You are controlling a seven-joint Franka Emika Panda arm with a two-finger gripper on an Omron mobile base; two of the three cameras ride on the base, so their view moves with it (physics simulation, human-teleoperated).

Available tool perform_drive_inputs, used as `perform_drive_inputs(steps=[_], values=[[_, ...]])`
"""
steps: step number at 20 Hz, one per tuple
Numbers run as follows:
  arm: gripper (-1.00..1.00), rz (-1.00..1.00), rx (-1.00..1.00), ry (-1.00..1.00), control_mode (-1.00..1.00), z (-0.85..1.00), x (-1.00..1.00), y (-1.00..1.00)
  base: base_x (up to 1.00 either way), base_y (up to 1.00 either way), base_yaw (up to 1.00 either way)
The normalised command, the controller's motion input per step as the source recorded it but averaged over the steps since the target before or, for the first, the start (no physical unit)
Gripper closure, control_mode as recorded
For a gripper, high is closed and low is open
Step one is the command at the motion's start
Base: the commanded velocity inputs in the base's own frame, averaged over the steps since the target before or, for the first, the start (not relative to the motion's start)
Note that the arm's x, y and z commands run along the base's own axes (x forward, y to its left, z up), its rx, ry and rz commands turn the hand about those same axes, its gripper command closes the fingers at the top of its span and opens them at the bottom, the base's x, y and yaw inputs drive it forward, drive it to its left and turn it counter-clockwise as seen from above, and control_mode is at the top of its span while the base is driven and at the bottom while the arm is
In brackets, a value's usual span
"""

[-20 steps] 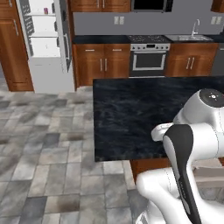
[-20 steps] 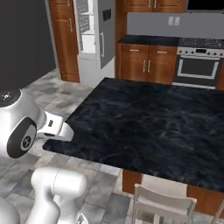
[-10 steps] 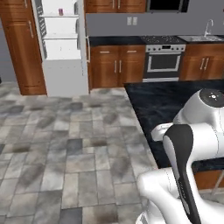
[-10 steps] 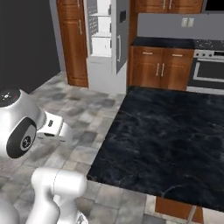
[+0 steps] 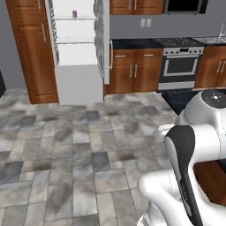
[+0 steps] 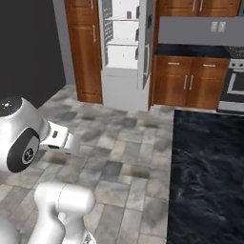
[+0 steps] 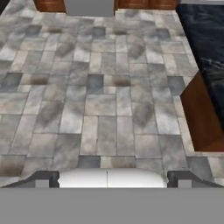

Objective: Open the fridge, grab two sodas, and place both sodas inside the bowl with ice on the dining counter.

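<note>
Grey stone floor tiles (image 5: 66, 145) stretch between the robot and the far wall of brown cabinets; the fridge (image 5: 79, 48) stands there with its door already swung open, white shelves showing, so the first step looks done. One soda (image 5: 74, 13), a small purple can, sits on the top shelf, also visible from the right base view (image 6: 129, 15); the second can cannot be made out. The pincer (image 7: 113, 178) points down at bare floor with its tips spread wide and nothing between them. The dining bench (image 6: 209, 171), black and marbled, lies to the robot's right, well apart from the fridge; the bowl is not to be found on the part shown. Judged from this, both grabs and both placements remain, and the base is not yet close enough to reach the shelf.
</note>
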Motion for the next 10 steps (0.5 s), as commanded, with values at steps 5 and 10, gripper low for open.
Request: perform_drive_inputs(steps=[5, 10], values=[[-1.00, 0.00, 0.00, 0.00, 1.00, 0.00, 0.00, 0.00, 1.00, 1.00, -0.17], [-1.00, 0.00, 0.00, 0.00, 1.00, 0.00, 0.00, 0.00, 1.00, 1.00, -0.19]])
